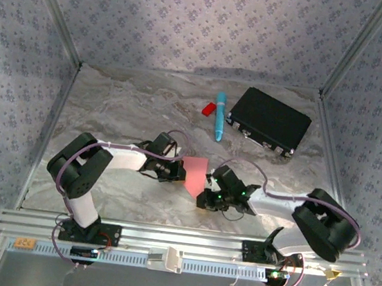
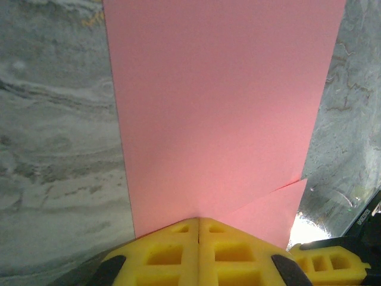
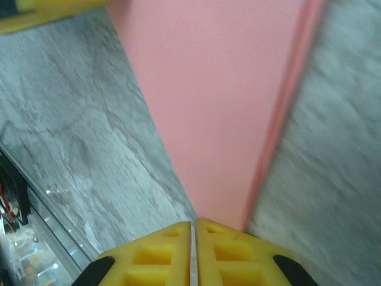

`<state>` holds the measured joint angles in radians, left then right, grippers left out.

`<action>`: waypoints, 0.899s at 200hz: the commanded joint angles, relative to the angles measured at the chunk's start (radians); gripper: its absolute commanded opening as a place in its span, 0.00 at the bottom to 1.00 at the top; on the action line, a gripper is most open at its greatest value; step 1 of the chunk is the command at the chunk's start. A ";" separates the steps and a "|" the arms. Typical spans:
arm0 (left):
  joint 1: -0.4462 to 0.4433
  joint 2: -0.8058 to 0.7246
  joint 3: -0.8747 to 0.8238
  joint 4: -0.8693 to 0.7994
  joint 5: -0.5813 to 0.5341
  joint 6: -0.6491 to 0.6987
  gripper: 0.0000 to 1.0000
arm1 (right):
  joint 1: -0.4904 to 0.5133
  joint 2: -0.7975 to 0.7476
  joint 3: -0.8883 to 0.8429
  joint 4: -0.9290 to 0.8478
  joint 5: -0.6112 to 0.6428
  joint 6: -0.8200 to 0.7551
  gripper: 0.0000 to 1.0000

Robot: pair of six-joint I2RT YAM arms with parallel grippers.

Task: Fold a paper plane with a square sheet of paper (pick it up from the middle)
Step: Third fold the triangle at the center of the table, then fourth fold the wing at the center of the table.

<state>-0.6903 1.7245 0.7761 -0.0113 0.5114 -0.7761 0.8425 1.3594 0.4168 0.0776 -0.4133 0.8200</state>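
— Looking for the square sheet of paper (image 1: 195, 174): where does it sit against the black case (image 1: 268, 129)?
— Nearer the arm bases than the case, and off to the case's left. It sits between the two grippers, well apart from the case.
— And the left gripper (image 2: 198, 221)?
— Clenched, yellow fingers pressed flat together on the edge of the sheet that faces away from the case. From those fingers the paper runs straight ahead, long edges parallel, toward the case's side of the table.
— The right gripper (image 3: 192, 224)?
— It is at the pointed end, the one nearer the arm bases. The fingers are almost together, with a hairline seam between them. The view is blurred, so I cannot tell whether it is pinching the paper or only touching it.
— Anything folded yet?
— Two corners are turned in to form a point beside the right fingers, so I judge the plane well under way.
— Which arm is better placed?
— Both are at the sheet, but only the left has a firm grip, so it anchors any crease made at the pointed end
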 commanded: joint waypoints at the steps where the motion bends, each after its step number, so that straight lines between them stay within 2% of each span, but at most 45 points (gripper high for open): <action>1: -0.001 0.031 -0.026 -0.055 -0.075 -0.017 0.00 | -0.011 -0.093 -0.027 -0.111 0.043 0.004 0.12; 11: -0.003 0.022 -0.037 -0.041 -0.079 -0.040 0.00 | -0.024 -0.149 -0.024 -0.141 0.073 0.013 0.12; 37: -0.027 -0.029 -0.085 0.009 -0.116 -0.128 0.00 | -0.050 -0.278 -0.024 -0.163 0.184 0.064 0.22; 65: -0.060 -0.123 -0.107 0.010 -0.183 -0.173 0.04 | -0.081 -0.281 0.013 -0.209 0.286 0.062 0.31; 90: -0.060 -0.201 -0.094 -0.033 -0.214 -0.151 0.20 | -0.086 -0.221 0.035 -0.098 0.237 0.054 0.44; 108: -0.052 -0.238 -0.076 -0.060 -0.236 -0.114 0.31 | -0.086 -0.154 0.059 -0.043 0.202 0.043 0.49; 129: -0.022 -0.257 -0.076 -0.063 -0.215 -0.089 0.38 | -0.092 -0.074 0.108 -0.035 0.174 0.011 0.49; 180: 0.050 -0.274 -0.131 0.000 -0.120 -0.091 0.44 | -0.120 0.056 0.171 -0.008 0.105 -0.030 0.36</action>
<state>-0.6628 1.4673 0.6628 -0.0235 0.3336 -0.8833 0.7361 1.3766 0.5499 0.0593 -0.2676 0.8284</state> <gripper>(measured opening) 0.436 0.393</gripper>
